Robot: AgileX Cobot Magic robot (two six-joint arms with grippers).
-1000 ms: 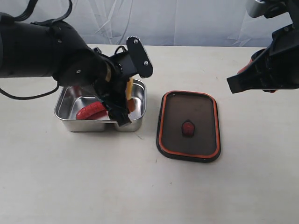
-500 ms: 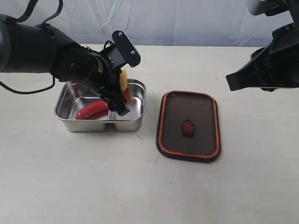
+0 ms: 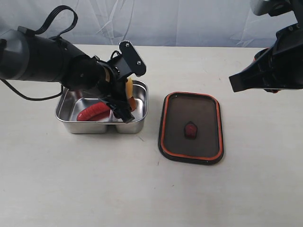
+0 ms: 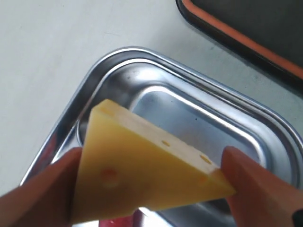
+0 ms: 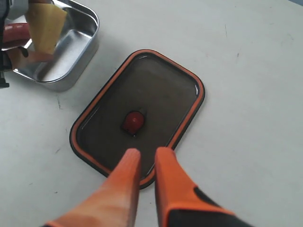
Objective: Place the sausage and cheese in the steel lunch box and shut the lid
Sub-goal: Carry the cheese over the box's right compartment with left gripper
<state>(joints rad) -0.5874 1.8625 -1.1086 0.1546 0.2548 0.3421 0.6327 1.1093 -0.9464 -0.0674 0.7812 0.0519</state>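
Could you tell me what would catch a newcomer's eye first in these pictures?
Probably the yellow cheese, held between the left gripper's fingers above the steel box's smaller compartment, with the red sausage lying in the larger one. Next, the dark, orange-rimmed lid flat on the table beside the box.

I see my left gripper [image 4: 151,189] angled downward, its orange fingers [image 4: 255,184] spread wide and clamping (firm contact on both sides). My right gripper [image 5: 144,163] hangs raised, fingers nearly together, empty.
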